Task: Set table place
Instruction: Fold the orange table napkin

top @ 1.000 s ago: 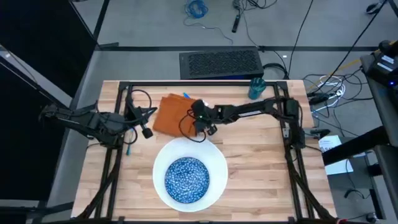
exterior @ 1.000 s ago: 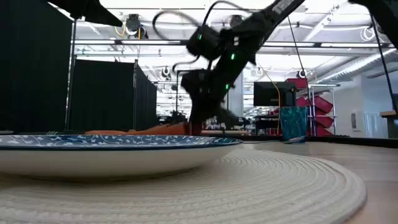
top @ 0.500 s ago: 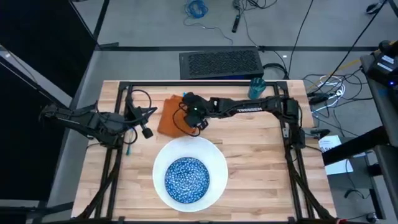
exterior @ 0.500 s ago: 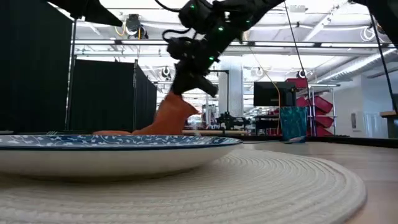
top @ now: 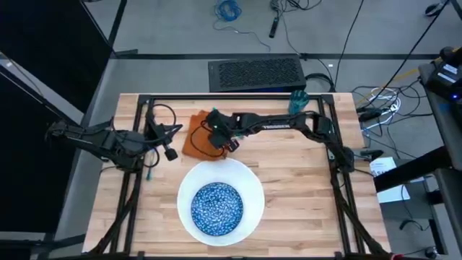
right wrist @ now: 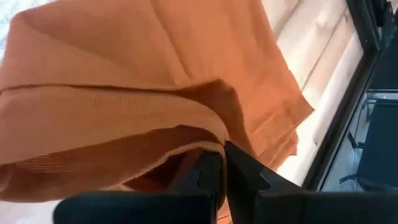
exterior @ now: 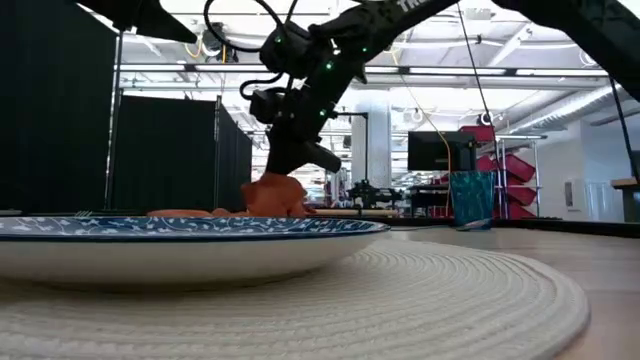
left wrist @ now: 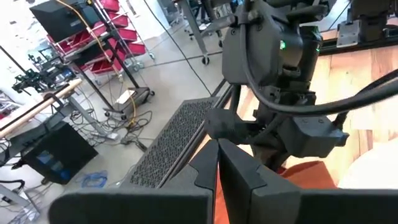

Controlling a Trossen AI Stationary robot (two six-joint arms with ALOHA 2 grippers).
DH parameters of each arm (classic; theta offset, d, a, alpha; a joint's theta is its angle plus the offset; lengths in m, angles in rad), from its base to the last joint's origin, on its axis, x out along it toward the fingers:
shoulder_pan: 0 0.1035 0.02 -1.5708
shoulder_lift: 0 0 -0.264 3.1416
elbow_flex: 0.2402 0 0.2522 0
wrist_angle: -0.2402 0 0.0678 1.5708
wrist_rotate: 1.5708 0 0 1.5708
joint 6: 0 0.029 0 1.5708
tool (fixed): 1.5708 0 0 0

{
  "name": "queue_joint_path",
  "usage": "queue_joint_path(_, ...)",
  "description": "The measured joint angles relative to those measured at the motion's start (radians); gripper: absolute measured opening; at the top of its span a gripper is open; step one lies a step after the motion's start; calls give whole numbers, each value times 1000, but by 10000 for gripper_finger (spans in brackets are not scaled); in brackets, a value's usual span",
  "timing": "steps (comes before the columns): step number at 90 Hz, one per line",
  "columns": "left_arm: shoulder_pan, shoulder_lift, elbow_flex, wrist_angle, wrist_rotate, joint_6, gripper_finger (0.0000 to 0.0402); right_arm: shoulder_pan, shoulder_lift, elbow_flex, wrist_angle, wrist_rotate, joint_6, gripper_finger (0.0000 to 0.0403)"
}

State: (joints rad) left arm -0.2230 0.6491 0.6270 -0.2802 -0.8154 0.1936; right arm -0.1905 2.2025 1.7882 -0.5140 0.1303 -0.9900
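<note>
At the table's point(top: 303, 195) left edge our left gripper point(top: 171, 152) waits, fingers pressed together. Right of it our right gripper point(top: 216, 141) pinches a raised fold of the orange napkin point(top: 193, 137), behind the plate point(top: 249, 191). The thin fold could slip loose. The right wrist and low views show that pinch; cutlery probably lies underneath, unseen.

Small white lettering along the right dark six-joint arm point(top: 278, 124), too small to read for certain in the high view. Nothing else legible.
</note>
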Motion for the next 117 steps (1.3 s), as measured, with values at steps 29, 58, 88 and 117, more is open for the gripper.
queue_joint_path(29,0,0,0,-1,0,3,0,-20,-1,4,-70,-1,14,0)
queue_joint_path(58,0,0,0,-1,0,3,0,-33,13,195,-69,-86,-79,0)
queue_joint_path(88,0,-21,0,30,-23,-3,0,-71,298,538,-240,-194,-50,0)
queue_joint_path(117,-2,-50,0,34,7,1,0,-63,400,563,-285,-228,-10,0)
